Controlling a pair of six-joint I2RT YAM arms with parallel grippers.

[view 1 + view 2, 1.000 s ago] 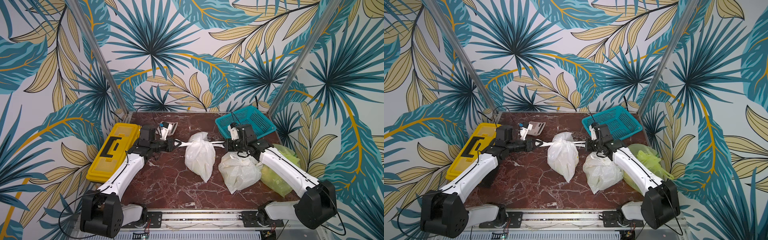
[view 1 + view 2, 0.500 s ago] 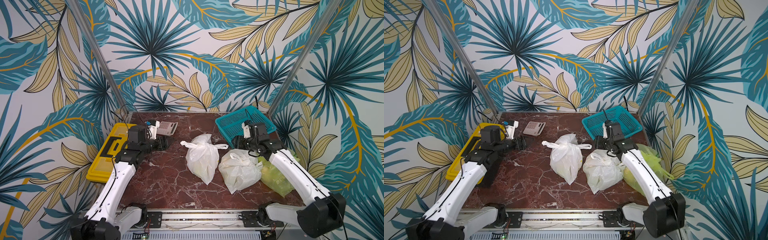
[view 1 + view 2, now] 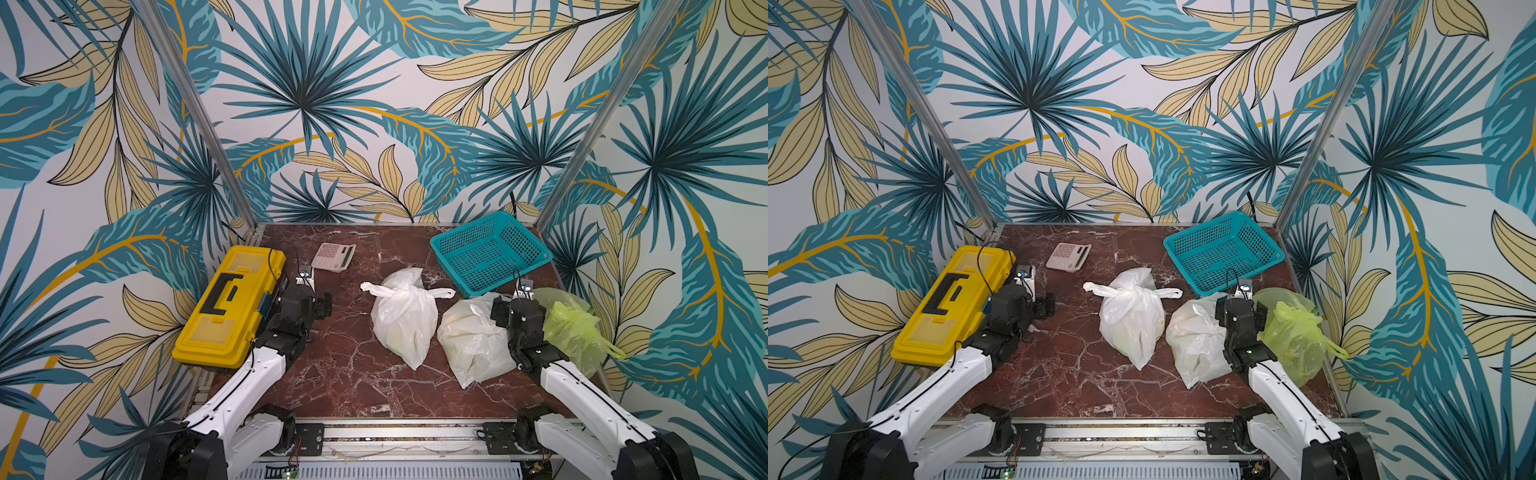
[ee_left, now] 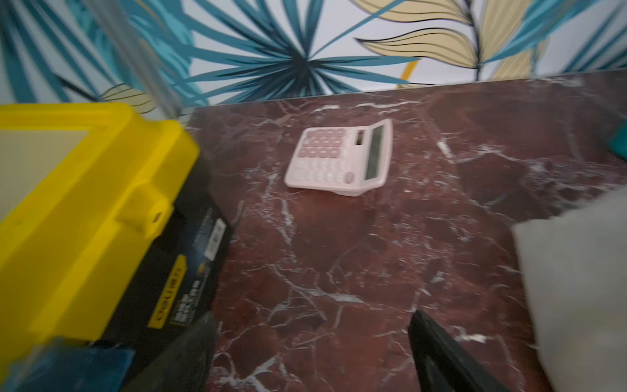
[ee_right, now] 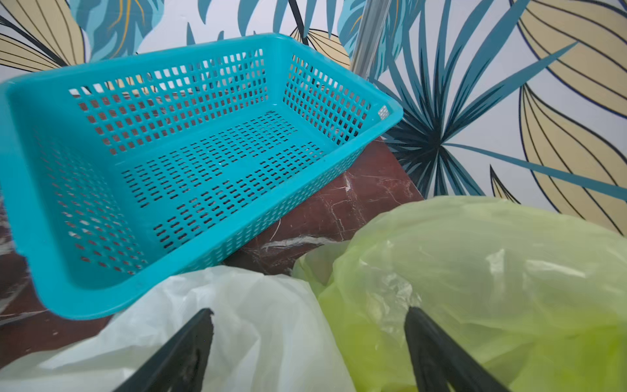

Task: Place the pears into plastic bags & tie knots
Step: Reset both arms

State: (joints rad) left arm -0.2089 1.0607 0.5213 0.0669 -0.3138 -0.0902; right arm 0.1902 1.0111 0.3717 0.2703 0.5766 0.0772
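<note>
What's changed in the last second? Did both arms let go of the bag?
Yes. The left gripper and right gripper released the handle ends of the middle white bag, opened and drew back to their own sides; the ends lie slack beside the knot. The other white bag, green bag, basket and toolbox stayed put.

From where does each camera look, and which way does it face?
Top views: high above the arm bases, looking down at the table; both arms show.
Left wrist: on the left arm, faces calculator and toolbox; open left gripper shows.
Right wrist: on the right arm, faces basket, white bag, green bag; open right gripper shows.
Shared: calculator, top views and left wrist.
</note>
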